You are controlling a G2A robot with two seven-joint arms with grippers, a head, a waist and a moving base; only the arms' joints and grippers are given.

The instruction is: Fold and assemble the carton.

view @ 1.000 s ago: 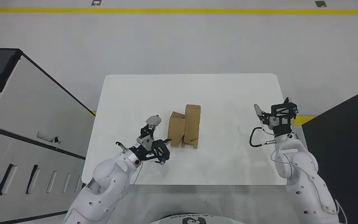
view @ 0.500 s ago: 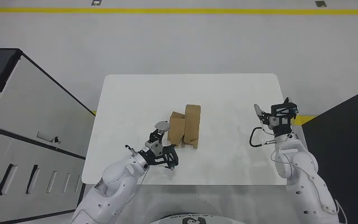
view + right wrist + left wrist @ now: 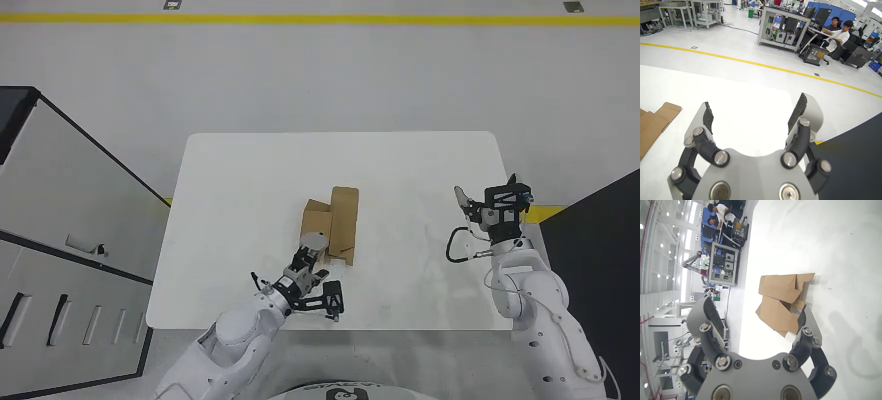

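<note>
A brown carton (image 3: 332,226) lies partly folded near the middle of the white table (image 3: 420,180), with loose flaps and an open end. My left gripper (image 3: 322,270) is open at the carton's near end, close to the table's front edge. In the left wrist view the carton (image 3: 780,294) lies just beyond my left gripper (image 3: 755,311), and one fingertip (image 3: 804,316) is at its nearest flap. My right gripper (image 3: 489,201) is open and holds nothing, well to the right by the table's right edge. In the right wrist view my right gripper (image 3: 755,111) is over bare table, the carton (image 3: 653,121) far off.
A grey cabinet with a dark top edge (image 3: 60,190) stands to the table's left. A dark surface (image 3: 600,230) lies beyond its right edge. Bare table surrounds the carton on the far and right sides.
My left arm has swung from the carton's left side round to its near end, along the table's front edge. The right arm and the carton have stayed put.
</note>
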